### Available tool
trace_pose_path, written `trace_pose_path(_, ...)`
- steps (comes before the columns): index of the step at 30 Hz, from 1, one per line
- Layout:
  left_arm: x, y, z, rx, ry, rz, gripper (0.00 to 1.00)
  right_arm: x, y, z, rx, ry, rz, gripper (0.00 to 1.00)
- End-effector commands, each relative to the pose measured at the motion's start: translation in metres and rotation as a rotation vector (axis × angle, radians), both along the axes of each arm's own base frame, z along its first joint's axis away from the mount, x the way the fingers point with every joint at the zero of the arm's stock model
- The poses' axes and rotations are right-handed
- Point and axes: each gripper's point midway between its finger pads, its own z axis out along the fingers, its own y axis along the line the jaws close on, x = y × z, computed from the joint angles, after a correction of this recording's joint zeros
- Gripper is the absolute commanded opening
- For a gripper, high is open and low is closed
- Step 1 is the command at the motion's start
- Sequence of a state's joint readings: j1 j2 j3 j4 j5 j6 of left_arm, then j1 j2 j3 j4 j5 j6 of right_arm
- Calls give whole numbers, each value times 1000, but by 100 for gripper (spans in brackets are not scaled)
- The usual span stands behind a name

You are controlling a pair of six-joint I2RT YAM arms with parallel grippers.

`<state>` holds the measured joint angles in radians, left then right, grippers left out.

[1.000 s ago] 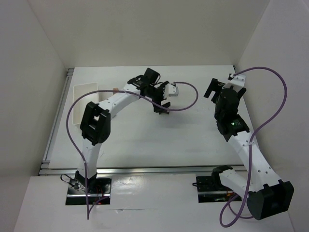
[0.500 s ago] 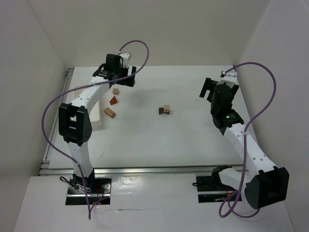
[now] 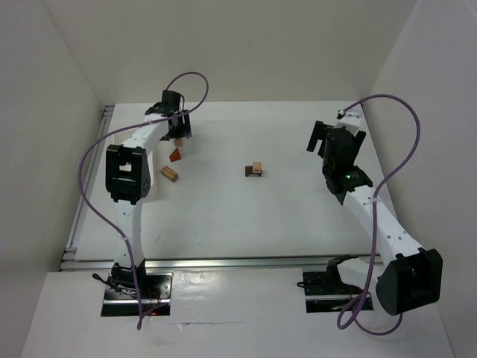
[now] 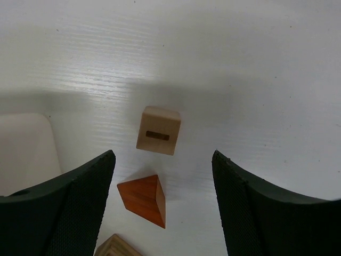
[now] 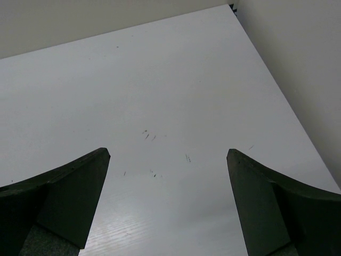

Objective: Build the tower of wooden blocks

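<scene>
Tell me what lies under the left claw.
A slotted tan cube and an orange-red triangular block lie on the table below the open left claw. One finger partly covers a third tan block, so its shape is unclear.

The arch piece (image 3: 250, 172) stands near the middle of the table (image 3: 298, 216), with a cube (image 3: 258, 166) on top of its right end. Well to the left of the arch piece lie three more blocks in a short row. The slotted cube (image 3: 179, 141) is farthest back, the triangular roof piece (image 3: 174, 155) is in the middle, and the long block (image 3: 170, 174) is level with the arch piece.
</scene>
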<state>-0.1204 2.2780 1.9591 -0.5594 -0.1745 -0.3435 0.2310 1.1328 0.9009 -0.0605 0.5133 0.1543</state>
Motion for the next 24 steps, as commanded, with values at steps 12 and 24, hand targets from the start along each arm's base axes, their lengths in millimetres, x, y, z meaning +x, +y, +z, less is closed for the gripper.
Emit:
trace_pose_path(12, 28, 16, -10, 60, -54, -13, 63, -1, -7, 32, -2, -64, -32, 100)
trace_pose_path(24, 25, 2, -10, 29, -68, -139, 20, 2, -4, 33, -6, -60, -12, 100)
